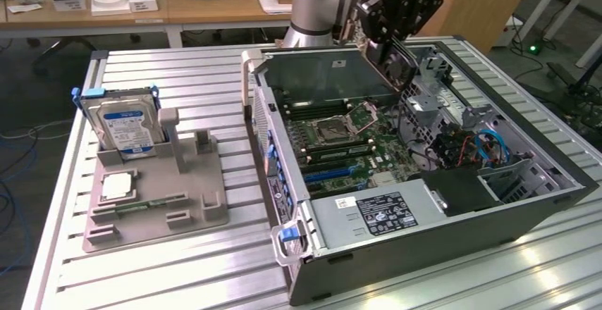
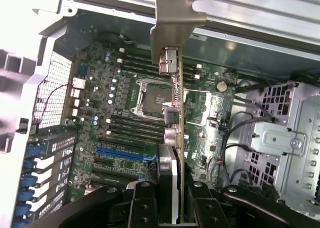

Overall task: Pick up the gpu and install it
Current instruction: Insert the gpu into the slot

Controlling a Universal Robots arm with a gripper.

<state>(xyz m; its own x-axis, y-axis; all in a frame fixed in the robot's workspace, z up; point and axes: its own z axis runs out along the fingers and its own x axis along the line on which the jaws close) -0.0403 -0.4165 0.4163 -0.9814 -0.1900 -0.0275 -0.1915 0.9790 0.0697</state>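
As the eye runs from the exterior view's left to its right, the scene reads so:
holder (image 1: 202,215): a grey moulded stand on the slatted table (image 1: 188,275); its slots keep spare parts upright and easy to grasp.
hard drive (image 1: 120,128): stands on edge in the holder, blue-and-white label facing out, print too small to read.
memory stick (image 1: 141,205): lies flat in a low groove of the holder.
computer case (image 1: 424,253): lies on its side, panel off, so the motherboard (image 1: 339,144) faces up for reach from above.
power supply (image 1: 376,213): black label, white print, unreadable.
gpu (image 2: 175,93): held edge-on above the motherboard and apart from it, silver bracket at the end far from the gripper (image 2: 172,193), probably for lowering blade-first into a slot.
gripper: jaws closed narrowly on the gpu's flat faces.
blue cables (image 1: 489,148): looped beside the drive bay.
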